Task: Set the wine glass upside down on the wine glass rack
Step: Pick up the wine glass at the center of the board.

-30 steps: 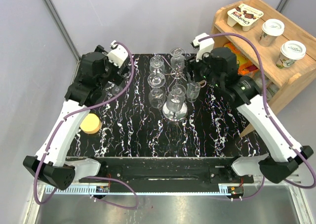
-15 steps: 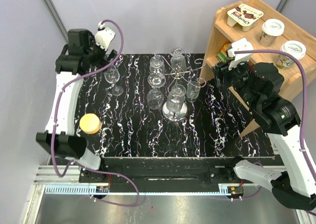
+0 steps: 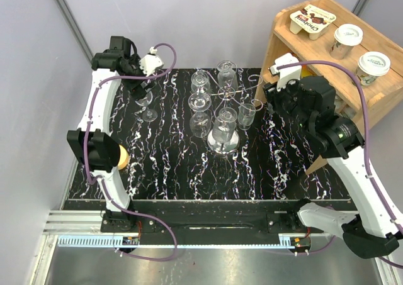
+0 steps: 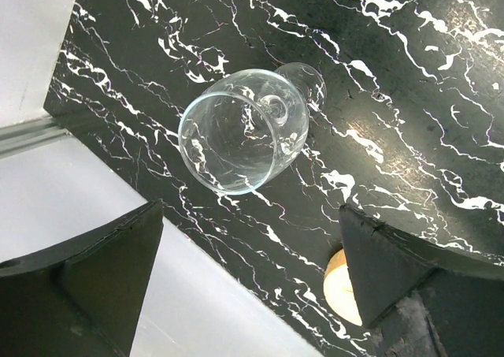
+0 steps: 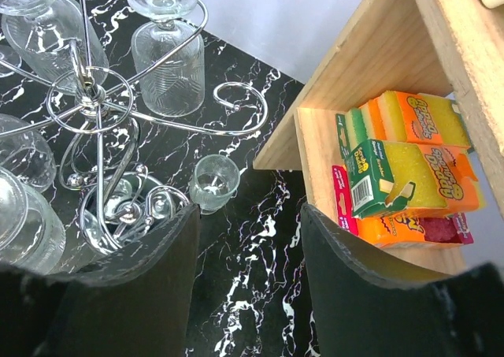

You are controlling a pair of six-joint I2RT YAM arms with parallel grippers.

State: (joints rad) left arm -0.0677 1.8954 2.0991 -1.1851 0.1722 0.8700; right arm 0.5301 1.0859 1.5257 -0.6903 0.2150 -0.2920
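Both arms have shifted: the left gripper (image 4: 250, 209), spread wide and empty, now hangs straight above the upright wine glass (image 4: 244, 140) for a pick, while the right gripper (image 5: 248, 215), half-parted and empty, has backed off the wine glass rack (image 5: 90, 97).

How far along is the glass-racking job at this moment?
Done: several glasses already hang upside down on the wine glass rack. In hand: nothing is gripped. The open left gripper hovers over an upright wine glass on the left side of the table, and the right gripper is empty beside the rack. Left: grasp that glass, invert it and hang it on the rack.
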